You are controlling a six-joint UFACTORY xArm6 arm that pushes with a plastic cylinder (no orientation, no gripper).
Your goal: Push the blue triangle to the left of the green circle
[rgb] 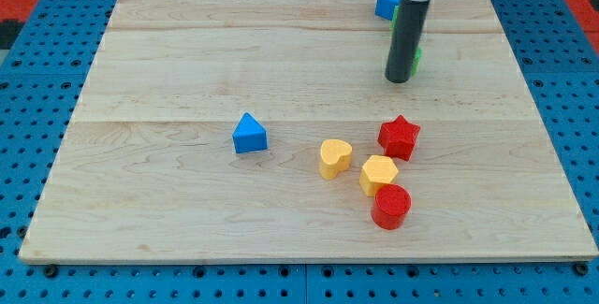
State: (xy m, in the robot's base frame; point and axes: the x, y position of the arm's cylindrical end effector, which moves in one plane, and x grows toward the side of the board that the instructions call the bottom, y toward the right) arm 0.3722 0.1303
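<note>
The blue triangle [249, 134] lies on the wooden board [187, 61], left of the middle. My tip [398, 79] stands near the view's top right, far to the right of and above the triangle. Two green blocks are almost wholly hidden behind the rod; only slivers show, one at its right side and one higher up at its left side [395, 14], so their shapes cannot be made out.
A second blue block [386, 3] sits at the top edge, partly behind the rod. A red star [400, 137], a yellow heart [334, 157], a yellow hexagon [378, 174] and a red cylinder [391, 206] cluster at the lower right.
</note>
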